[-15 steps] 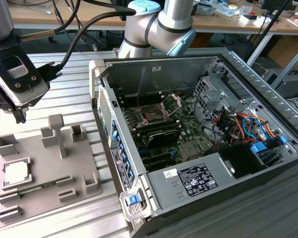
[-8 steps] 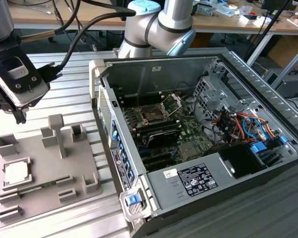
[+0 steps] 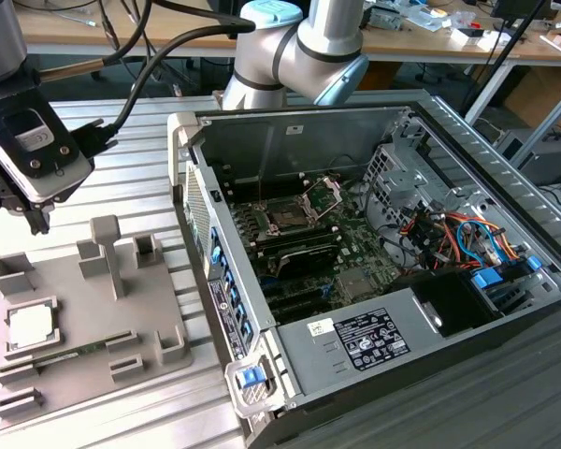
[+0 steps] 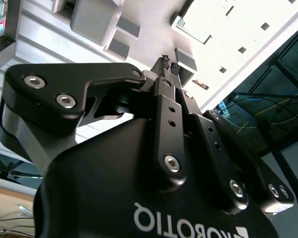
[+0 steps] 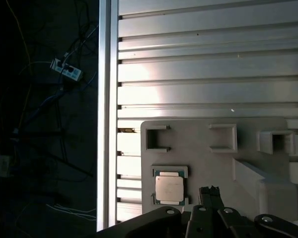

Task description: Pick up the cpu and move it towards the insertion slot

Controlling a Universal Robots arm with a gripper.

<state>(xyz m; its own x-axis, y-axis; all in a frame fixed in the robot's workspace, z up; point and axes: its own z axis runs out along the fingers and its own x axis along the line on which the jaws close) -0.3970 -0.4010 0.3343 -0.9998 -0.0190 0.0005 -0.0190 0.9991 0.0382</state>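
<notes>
The cpu (image 3: 30,325) is a pale square chip lying flat in a recess at the exterior view's left end of a grey holder plate (image 3: 75,304). In the first wrist view the cpu (image 5: 169,189) lies beside my fingertips. My gripper (image 3: 40,223) hangs in the air above the plate's far left corner, well clear of the cpu. Its fingers are shut with nothing between them, as both wrist views show (image 4: 169,64) (image 5: 209,190). The insertion slot (image 3: 290,213) is a dark square socket with its metal plate hinged up, on the board inside the open computer case.
The computer case (image 3: 421,327) lies open on the exterior view's right, with cables and drive bays inside. A long green memory stick (image 3: 70,355) rests on the holder plate near the cpu. Grey posts (image 3: 107,253) stand up from the plate. The slatted aluminium table (image 5: 213,74) has an edge beside the plate.
</notes>
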